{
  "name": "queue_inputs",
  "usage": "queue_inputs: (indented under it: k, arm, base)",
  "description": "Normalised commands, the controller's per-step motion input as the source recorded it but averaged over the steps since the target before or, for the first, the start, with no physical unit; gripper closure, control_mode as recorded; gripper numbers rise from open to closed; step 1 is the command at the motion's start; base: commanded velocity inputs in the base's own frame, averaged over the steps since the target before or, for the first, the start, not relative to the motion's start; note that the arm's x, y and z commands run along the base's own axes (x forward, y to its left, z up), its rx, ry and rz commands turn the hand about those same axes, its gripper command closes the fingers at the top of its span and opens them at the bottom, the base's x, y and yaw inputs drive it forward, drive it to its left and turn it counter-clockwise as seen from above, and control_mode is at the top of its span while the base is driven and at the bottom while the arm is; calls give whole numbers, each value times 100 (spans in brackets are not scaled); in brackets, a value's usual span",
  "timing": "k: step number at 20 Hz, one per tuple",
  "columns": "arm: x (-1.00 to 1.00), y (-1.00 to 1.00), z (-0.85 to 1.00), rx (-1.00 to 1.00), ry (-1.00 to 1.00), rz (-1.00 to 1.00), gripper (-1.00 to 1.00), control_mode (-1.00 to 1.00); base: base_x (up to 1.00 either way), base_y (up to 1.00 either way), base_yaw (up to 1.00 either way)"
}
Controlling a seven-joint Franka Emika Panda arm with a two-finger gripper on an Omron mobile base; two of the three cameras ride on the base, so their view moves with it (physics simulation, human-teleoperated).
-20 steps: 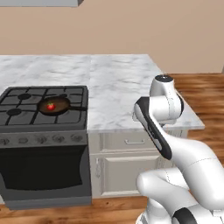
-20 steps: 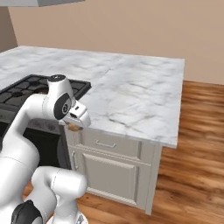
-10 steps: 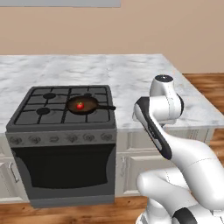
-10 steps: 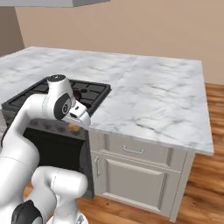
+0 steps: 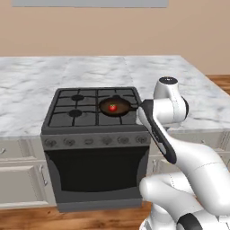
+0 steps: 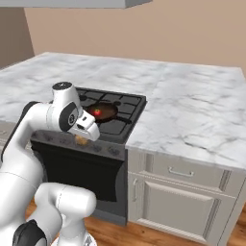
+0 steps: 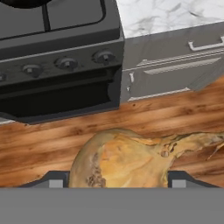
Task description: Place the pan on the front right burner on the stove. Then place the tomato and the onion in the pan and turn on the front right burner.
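Gripper (image 7: 111,181) is clenched on the onion (image 7: 127,157), whose stem tip points to the right in the hand view; in the right base view the onion (image 6: 81,140) hangs off the stove's (image 6: 103,144) front edge, above the wood floor (image 7: 57,140). On the stove (image 5: 90,130), the pan (image 5: 115,107) sits on the front right burner near the right edge, the tomato (image 5: 112,107) inside it, handle toward the counter (image 5: 197,90).
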Motion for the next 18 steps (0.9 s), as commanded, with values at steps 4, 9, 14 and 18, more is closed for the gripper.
queue_inputs:
  k: [4,9,14,18]
  arm:
    - [0,0,0,0,0,0,100,100]
    - [0,0,0,0,0,0,100,100]
    - [0,0,0,0,0,0,100,100]
    - [0,0,0,0,0,0,100,100]
  base:
    - [0,64,-1]
    - [0,61,-2]
    - [0,53,-3]
    - [0,53,-3]
